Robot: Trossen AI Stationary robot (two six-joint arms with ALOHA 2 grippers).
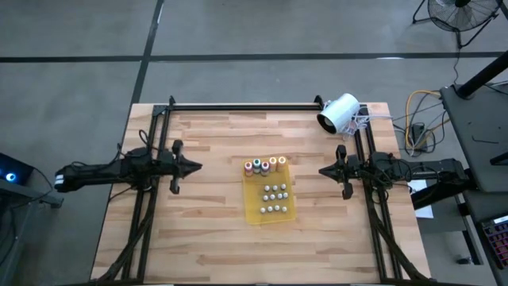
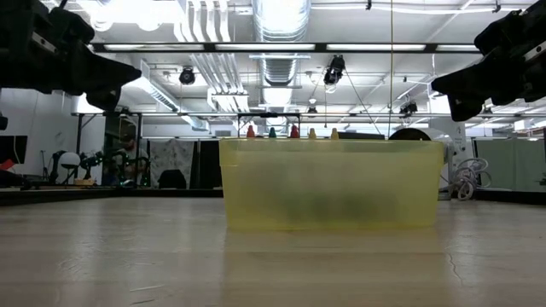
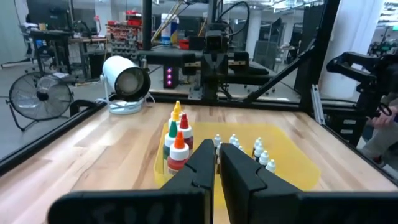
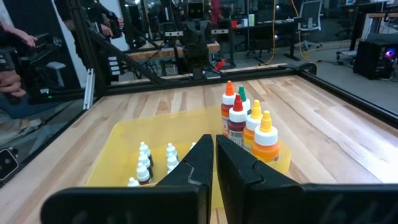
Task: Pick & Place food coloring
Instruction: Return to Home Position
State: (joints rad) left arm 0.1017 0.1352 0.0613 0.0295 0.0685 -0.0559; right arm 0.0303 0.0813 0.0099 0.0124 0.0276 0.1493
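Observation:
The food coloring bottles stand upright in a shallow yellow tray (image 1: 270, 193) at the table's middle. A row of taller ones (image 1: 264, 166) with red, green, maroon and orange-yellow tops lines its far side (image 3: 177, 142) (image 4: 249, 123). Several small whitish ones (image 1: 275, 199) stand nearer (image 3: 249, 148) (image 4: 149, 163). My left gripper (image 1: 197, 167) hovers left of the tray, shut, pointing level at it (image 3: 217, 169). My right gripper (image 1: 323, 169) hovers right of it, shut, facing it (image 4: 214, 163). Both are above the table and hold nothing.
A big white cylinder-shaped device (image 1: 339, 113) lies at the table's far right corner (image 3: 127, 81). A black frame (image 1: 238, 106) runs along the far edge and both sides. Bare wood (image 1: 206, 238) lies around the tray. A person's arm (image 4: 12, 56) shows beyond the table.

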